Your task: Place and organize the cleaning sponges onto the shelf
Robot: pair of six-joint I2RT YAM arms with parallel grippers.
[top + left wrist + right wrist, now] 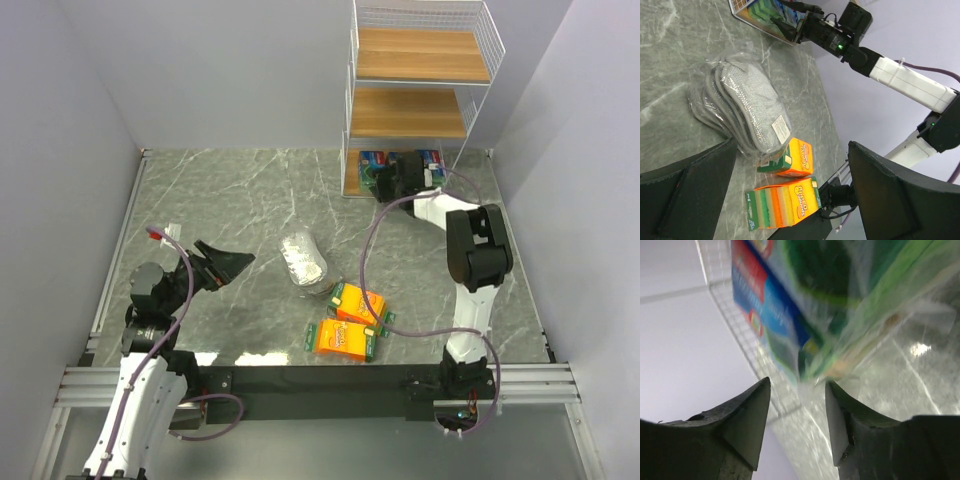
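Little of the writing can be read. The blue-and-green pack filling the right wrist view carries a red band and coloured print, all blurred. The two orange packs bear yellow script lettering on their faces, too small to make out. The silvery grey sponges in clear wrap have a white label with fine print that is not legible.

The shelf stands at 1 o'clock on the grey marble-patterned table, its two upper wooden boards bare. Blue-and-green packs sit in the bottom tier, showing at 9 and 3 o'clock of the right gripper. That gripper reaches into this tier. Its fingers stand partly apart, and the pack's wrap ends right at the gap between the tips without being pinched.

The silvery sponges lie near the table's centre. The orange packs lie at 5 o'clock from them, one nearer, one just beyond it toward the front edge.

The left gripper hangs at 9 o'clock of the silvery sponges, spread wide and empty, pointing toward them. A purple cable loops off the right arm above the table between the shelf and the orange packs.
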